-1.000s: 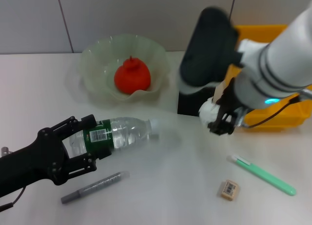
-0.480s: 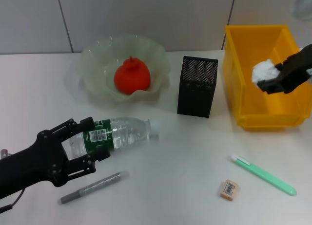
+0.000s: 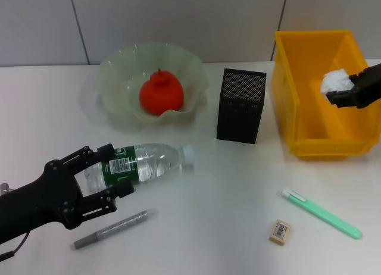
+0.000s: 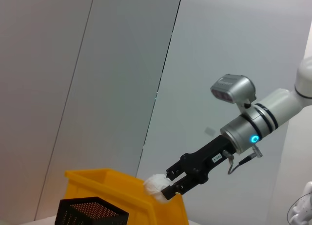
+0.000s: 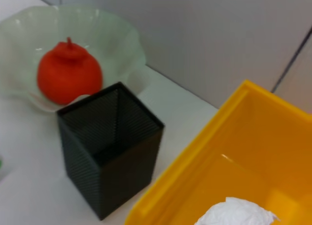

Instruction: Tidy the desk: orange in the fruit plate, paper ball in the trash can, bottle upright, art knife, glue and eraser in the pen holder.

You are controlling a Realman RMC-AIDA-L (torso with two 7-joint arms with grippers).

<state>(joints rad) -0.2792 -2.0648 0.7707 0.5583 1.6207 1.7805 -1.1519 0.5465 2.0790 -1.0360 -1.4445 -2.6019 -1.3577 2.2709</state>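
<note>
Two grippers engaged. Right gripper (image 3: 348,91) has carried the paper ball (image 3: 334,81), pinched between its jaws, over the trash can (image 3: 297,108); release pending. Left gripper (image 3: 98,180) still clasps the lying bottle (image 3: 143,165).

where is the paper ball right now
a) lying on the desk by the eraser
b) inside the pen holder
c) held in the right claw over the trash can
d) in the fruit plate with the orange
c: the right claw is shut on the white paper ball, holding it above the open yellow trash can, not yet dropped.
</note>
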